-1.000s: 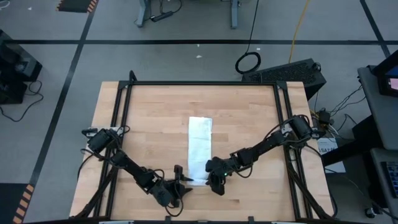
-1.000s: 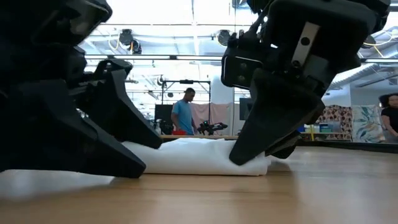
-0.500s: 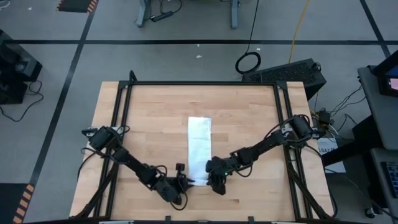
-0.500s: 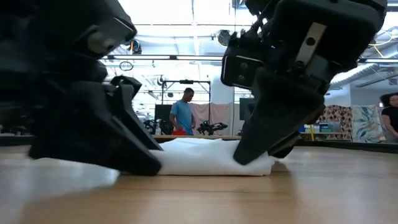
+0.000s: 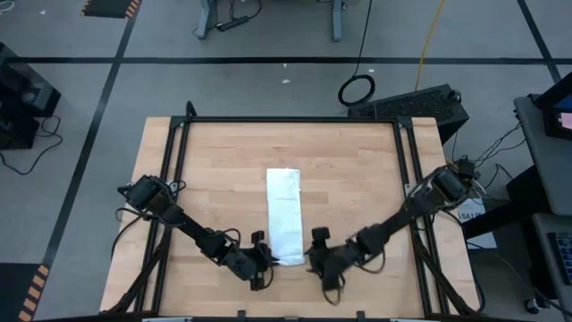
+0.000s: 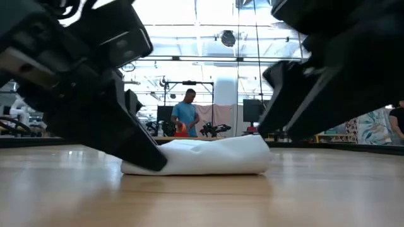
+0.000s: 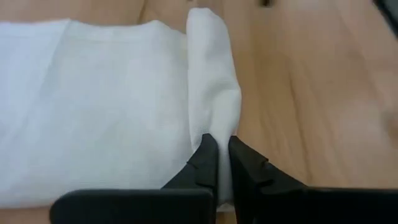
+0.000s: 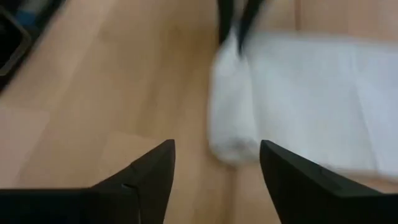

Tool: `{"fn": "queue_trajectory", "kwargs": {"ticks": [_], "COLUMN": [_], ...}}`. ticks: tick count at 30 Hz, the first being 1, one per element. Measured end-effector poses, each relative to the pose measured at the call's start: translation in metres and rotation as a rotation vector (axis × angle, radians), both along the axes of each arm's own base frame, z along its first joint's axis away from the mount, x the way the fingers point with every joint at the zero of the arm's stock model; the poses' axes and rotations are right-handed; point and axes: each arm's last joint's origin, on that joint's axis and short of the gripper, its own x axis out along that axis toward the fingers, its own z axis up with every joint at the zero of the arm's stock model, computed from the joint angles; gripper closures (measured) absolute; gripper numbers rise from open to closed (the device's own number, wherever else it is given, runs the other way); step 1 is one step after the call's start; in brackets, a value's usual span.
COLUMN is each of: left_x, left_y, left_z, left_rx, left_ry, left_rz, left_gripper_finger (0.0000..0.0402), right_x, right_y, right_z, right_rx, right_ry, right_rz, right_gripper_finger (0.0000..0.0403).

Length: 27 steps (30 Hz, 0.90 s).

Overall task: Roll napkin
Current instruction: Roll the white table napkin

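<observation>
The white napkin (image 5: 284,215) lies as a long folded strip in the middle of the wooden table (image 5: 214,161). Its near end is turned up into a small roll (image 7: 211,74); the rest lies flat (image 7: 93,106). My left gripper (image 7: 222,144) is at the roll's left end, shut on it; it also shows in the high view (image 5: 266,261) and the low view (image 6: 132,142). My right gripper (image 8: 214,149) stands open a little to the right of the roll (image 8: 233,118), apart from the cloth, and shows in the high view (image 5: 315,257). My left gripper pinches the left end of the napkin's roll (image 7: 214,127) between its two fingers. The fingers slant down from the table's near left and lie along the roll. The roll rests on the table with the flat strip beyond it; how many layers are pinched does not show.
A black metal frame (image 5: 286,120) runs round the table top. Bare wood lies left and right of the strip. Beyond the table a person (image 6: 187,116) stands in the room, and a black case (image 5: 420,103) sits on the floor.
My left gripper has stayed at the napkin's near end, rolled its wrist and shut on the roll's left end. My right gripper has let go of the napkin, opened, risen and drawn off toward the table's right edge. The napkin's rolled near end stays on the table.
</observation>
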Motion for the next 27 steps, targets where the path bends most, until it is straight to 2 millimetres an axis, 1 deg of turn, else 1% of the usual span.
{"fn": "queue_trajectory", "kwargs": {"ticks": [4, 6, 8, 13, 17, 24, 27], "left_x": [0.007, 0.01, 0.015, 0.023, 0.029, 0.032, 0.033], "left_y": [0.009, 0.015, 0.022, 0.039, 0.05, 0.06, 0.063], "left_z": [0.003, 0.006, 0.007, 0.007, 0.007, 0.007, 0.007], "left_rx": [-0.119, -0.18, -0.245, -0.337, -0.388, -0.437, -0.439], "left_ry": [0.031, 0.052, 0.074, 0.116, 0.14, 0.165, 0.165], "left_rz": [0.011, 0.013, 0.01, 0.011, 0.012, 0.019, 0.025], "left_gripper_finger": [0.0382, 0.0382, 0.0382, 0.0382, 0.0382, 0.0382, 0.0382], "right_x": [-0.009, -0.011, -0.013, -0.009, -0.005, -0.001, 0.002], "right_y": [0.024, 0.03, 0.032, 0.028, 0.022, 0.009, 0.004], "right_z": [-0.004, -0.005, -0.009, -0.013, -0.013, -0.017, -0.018], "right_rx": [-0.12, -0.153, -0.186, -0.237, -0.262, -0.268, -0.24], "right_ry": [-0.103, -0.141, -0.15, -0.145, -0.141, -0.078, -0.06], "right_rz": [0.031, 0.035, 0.016, 0.018, 0.024, 0.01, 0.015], "right_gripper_finger": [0.0169, 0.0174, 0.0181, 0.0196, 0.0199, 0.02, 0.0201]}}
